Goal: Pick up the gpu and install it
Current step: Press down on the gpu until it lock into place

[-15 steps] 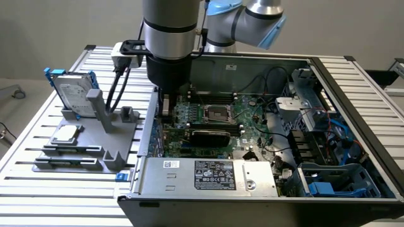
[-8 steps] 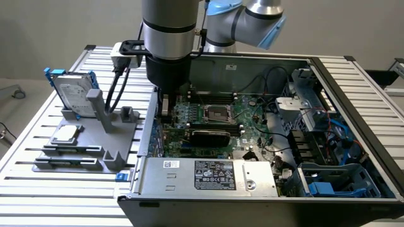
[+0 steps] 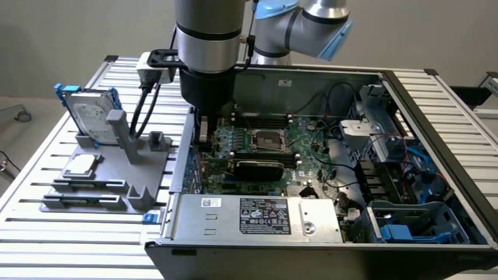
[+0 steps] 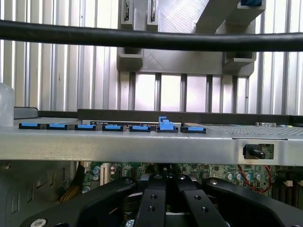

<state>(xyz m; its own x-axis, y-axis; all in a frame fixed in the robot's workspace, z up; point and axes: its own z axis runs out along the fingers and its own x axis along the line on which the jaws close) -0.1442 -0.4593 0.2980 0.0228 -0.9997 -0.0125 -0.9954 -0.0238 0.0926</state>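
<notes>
The gpu [image 3: 258, 169], a card with a black rectangular cooler, stands on the green motherboard [image 3: 311, 153] inside the open computer case [image 3: 435, 146]. My gripper [image 3: 204, 143] hangs down inside the case at the board's edge on the exterior view's left, a little apart from the card's near end. In the wrist view my gripper [image 4: 165, 208] is shut; its black fingers [image 4: 154, 203] meet, and I see nothing between them. Beyond them runs the case's metal rim [image 4: 142, 144] with a row of blue slot clips [image 4: 164, 125], one of them raised.
A grey fixture [image 3: 101, 198] beside the case holds a silver hard drive [image 3: 90, 114] in a blue frame and a square processor chip [image 3: 81, 165]. A power supply [image 3: 249, 216] fills the front left of the case in the exterior view. A black cable [image 4: 142, 40] crosses the wrist view.
</notes>
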